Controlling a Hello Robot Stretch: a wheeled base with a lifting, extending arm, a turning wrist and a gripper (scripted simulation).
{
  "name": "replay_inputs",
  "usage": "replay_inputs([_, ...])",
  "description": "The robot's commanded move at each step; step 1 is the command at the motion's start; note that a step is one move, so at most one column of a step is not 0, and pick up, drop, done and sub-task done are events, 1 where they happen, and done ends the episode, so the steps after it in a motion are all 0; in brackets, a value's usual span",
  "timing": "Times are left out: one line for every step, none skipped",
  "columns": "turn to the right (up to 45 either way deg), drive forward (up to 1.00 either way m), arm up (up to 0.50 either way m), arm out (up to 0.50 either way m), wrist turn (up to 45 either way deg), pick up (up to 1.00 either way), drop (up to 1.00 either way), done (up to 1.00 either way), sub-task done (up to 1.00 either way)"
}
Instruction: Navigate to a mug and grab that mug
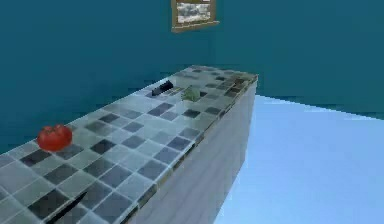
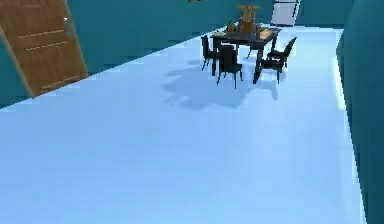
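Forward view, left to right: tiled tabletop [image 1: 130,150] running away from me along a teal wall [image 1: 90,50].
- Red round thing [image 1: 55,137] near its left edge, resting on the tiles.
- Thin dark thing [image 1: 72,212] at the near end, too small to name.
- Dark flat thing [image 1: 160,91] toward the far end, with a small greenish thing [image 1: 190,93] near it, apart from it.
- Whether either is the mug I cannot tell.
- Framed picture [image 1: 194,14] on the wall above the far end.
- Pale blue floor [image 1: 320,170] to the right.

Arm side view, left to right:
- Wooden door [image 2: 45,45].
- Open pale floor [image 2: 180,150].
- Dark tabletop [image 2: 258,37] far off, ringed by dark chairs [image 2: 229,62].
- Brownish thing [image 2: 247,17] standing on it; whether it is a container I cannot tell.
- White thing [image 2: 285,11] behind.
- Teal wall [image 2: 365,90] at the right edge.

Whether my pincer is apart or together I cannot tell.
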Motion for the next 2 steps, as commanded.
replay_inputs([45.0, 0.0, 0.0, 0.0, 0.0, 0.0, 0.0, 0.0, 0.0])
replay_inputs([45.0, 0.0, 0.0, 0.0, 0.0, 0.0, 0.0, 0.0, 0.0])
